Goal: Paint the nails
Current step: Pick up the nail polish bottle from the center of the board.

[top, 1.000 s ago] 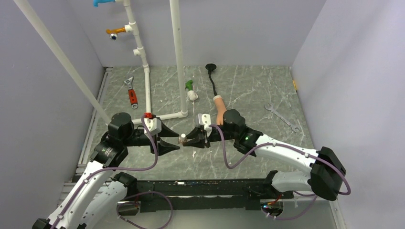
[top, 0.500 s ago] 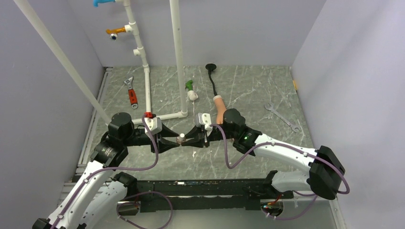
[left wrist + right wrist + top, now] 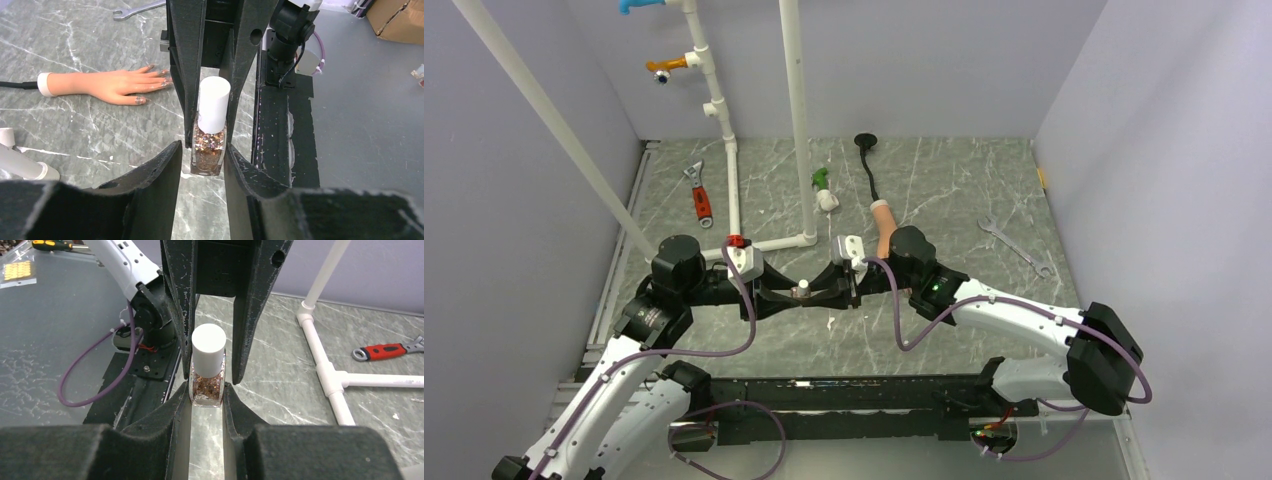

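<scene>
A small clear polish bottle (image 3: 804, 290) with glittery brown contents and a white cap (image 3: 214, 97) stands upright between both grippers. My right gripper (image 3: 206, 390) is shut on the bottle's glass body (image 3: 206, 385). My left gripper (image 3: 202, 150) reaches in from the opposite side. Its jaws flank the bottle closely, with a narrow gap showing on one side. The peach mannequin hand (image 3: 110, 84) lies flat behind the right gripper. Its nails (image 3: 141, 100) look glittery. In the top view only its wrist (image 3: 884, 222) shows beyond the right arm.
A white pipe frame (image 3: 799, 120) stands at the back left, with a low pipe (image 3: 325, 370) on the table. A red-handled wrench (image 3: 699, 200), a green-and-white item (image 3: 824, 190), the hand's black stem (image 3: 869, 165) and a silver spanner (image 3: 1014, 245) lie around.
My left gripper has narrowed from about half open to close around the bottle. The right gripper still holds the bottle in the same place.
</scene>
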You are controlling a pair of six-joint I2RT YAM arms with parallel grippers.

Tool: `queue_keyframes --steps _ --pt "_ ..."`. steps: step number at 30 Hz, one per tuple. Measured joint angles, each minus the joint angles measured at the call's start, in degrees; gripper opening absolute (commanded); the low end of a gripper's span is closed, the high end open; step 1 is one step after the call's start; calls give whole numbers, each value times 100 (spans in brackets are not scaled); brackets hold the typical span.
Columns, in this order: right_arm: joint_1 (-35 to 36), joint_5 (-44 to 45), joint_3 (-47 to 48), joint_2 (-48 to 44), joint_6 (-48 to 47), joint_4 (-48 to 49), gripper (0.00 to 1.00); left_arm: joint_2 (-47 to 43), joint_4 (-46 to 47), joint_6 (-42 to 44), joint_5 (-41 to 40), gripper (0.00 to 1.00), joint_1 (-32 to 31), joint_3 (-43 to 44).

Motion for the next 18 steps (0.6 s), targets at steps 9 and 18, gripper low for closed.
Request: queue_keyframes --steps 9,18 --pt "-11 -74 17 59 24 42 0 7 -9 0 55 32 0 0" --pt "-35 -79 28 79 192 120 0 11 -9 11 90 0 2 26"
